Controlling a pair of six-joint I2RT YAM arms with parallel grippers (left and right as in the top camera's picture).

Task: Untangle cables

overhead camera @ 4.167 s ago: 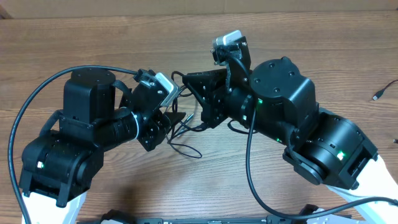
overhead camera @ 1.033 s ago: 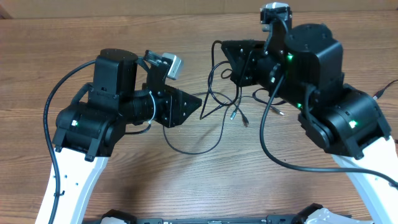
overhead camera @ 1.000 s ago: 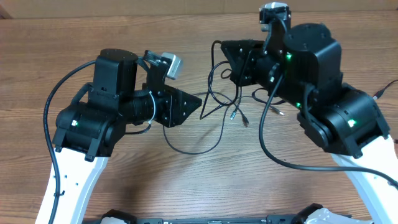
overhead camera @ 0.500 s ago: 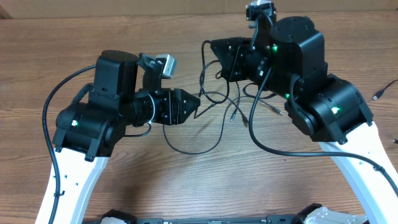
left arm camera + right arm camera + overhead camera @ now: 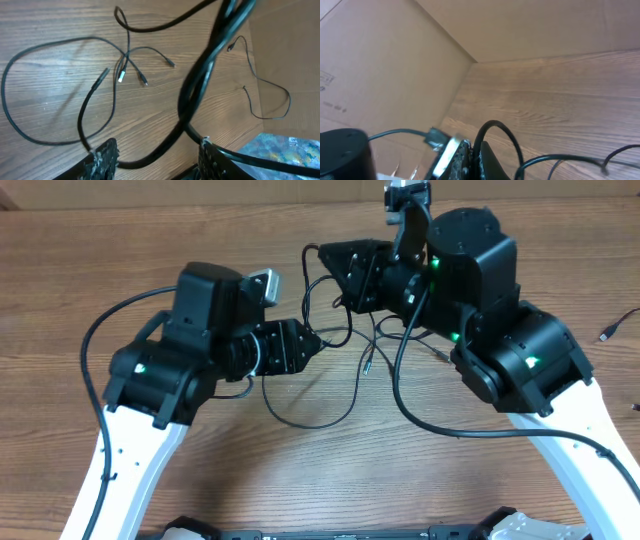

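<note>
Tangled cables [image 5: 122, 66] lie mid-table, strands running mostly near-to-far. Left gripper [image 5: 157, 151] sits half open, gripping nothing. Right gripper [image 5: 469, 161] apparently pinches looped strand.

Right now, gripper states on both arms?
Left gripper: open, fingers apart.
Right gripper: shut on a thin black cable.

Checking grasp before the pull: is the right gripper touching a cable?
Touching. The right wrist view shows a thin black cable looping up out of the right gripper, pinched there with no gap visible.
</note>
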